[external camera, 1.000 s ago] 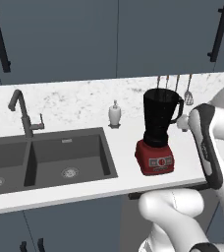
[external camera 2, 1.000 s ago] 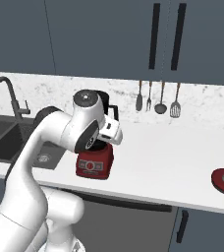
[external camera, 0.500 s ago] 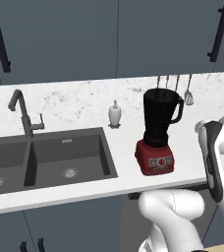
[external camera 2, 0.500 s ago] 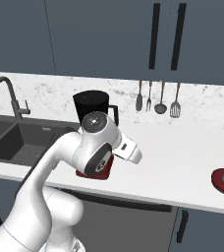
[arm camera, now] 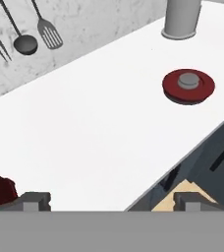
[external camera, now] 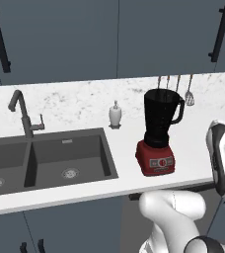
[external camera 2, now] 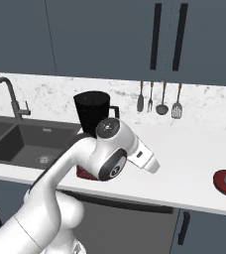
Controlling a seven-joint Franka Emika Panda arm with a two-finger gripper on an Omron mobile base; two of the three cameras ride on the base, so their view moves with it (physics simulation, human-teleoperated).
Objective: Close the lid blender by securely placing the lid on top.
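On the white counter (external camera 2: 194,149) lies the lid (arm camera: 188,86), gripper (arm camera: 111,202) spread wide, empty.

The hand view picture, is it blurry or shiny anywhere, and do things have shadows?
Hand view: sharp, no glare; the lid casts no clear shadow on the white counter, and the utensils on the wall look crisp. Left base view: the blender is evenly lit, with soft shading under its base. Right base view: no blur either, the jar just looks flat black.
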